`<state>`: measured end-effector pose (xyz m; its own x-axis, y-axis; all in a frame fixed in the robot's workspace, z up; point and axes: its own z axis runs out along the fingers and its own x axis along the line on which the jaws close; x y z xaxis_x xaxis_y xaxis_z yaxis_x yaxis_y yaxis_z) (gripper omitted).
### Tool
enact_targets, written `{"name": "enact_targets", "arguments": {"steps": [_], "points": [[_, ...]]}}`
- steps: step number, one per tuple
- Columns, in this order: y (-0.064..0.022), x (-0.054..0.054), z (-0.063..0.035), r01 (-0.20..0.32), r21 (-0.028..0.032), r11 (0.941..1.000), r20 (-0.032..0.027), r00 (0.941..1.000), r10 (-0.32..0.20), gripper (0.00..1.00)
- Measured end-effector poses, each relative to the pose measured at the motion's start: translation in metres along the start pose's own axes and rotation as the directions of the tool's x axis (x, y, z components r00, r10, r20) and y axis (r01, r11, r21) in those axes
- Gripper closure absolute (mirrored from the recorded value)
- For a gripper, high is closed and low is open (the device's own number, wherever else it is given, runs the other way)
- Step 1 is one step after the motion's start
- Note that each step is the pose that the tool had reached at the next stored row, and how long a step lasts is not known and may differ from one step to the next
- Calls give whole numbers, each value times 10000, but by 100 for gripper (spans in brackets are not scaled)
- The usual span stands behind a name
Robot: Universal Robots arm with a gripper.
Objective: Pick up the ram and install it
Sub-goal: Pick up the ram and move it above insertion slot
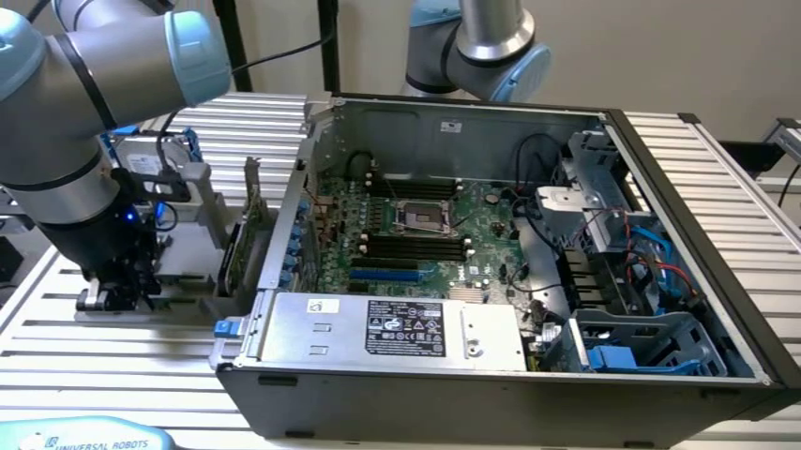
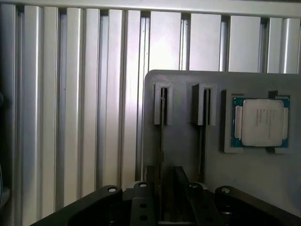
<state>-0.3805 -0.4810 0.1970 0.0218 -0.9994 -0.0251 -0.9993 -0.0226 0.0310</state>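
Pincer point(image 2: 165, 200) spread, straddling ram point(image 2: 162, 141), which stands edge-on in holder point(image 2: 244, 179) slot, off-centre between jaws. Risk: uneven closing could cock the ram and jam it in the slot on lifting. Second stick point(image 2: 205, 136) just beside.

Two robot arms point(image 1: 63, 141) stand by one open computer case point(image 1: 501, 401). One grey holder point(image 2: 254, 179) has one processor chip point(image 2: 261, 122) and two narrow slots point(image 2: 163, 106).

Bare metal and matt plastic

The bench point(image 2: 94, 94) is ribbed, satin-sheen silvery metal. The holder point(image 2: 249, 174) on it is smooth matt grey plastic, the processor point(image 2: 261, 122) lid brushed metal, the gripper point(image 2: 165, 173) matt black, and the computer case point(image 1: 451, 117) dull sheet metal.
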Motion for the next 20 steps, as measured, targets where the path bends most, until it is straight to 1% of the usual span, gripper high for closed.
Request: {"name": "enact_targets", "arguments": {"steps": [9, 16, 18, 19, 20], "points": [[13, 0, 5, 1, -21, 10000, 19, 10000, -1, 69], [22, 0, 8, 1, -22, 10000, 21, 10000, -1, 69], [22, 0, 7, 0, -23, 10000, 19, 10000, 0, 71], [22, 0, 7, 1, -23, 10000, 20, 10000, -1, 79], [22, 0, 8, 1, -22, 10000, 20, 10000, 0, 79]]}}
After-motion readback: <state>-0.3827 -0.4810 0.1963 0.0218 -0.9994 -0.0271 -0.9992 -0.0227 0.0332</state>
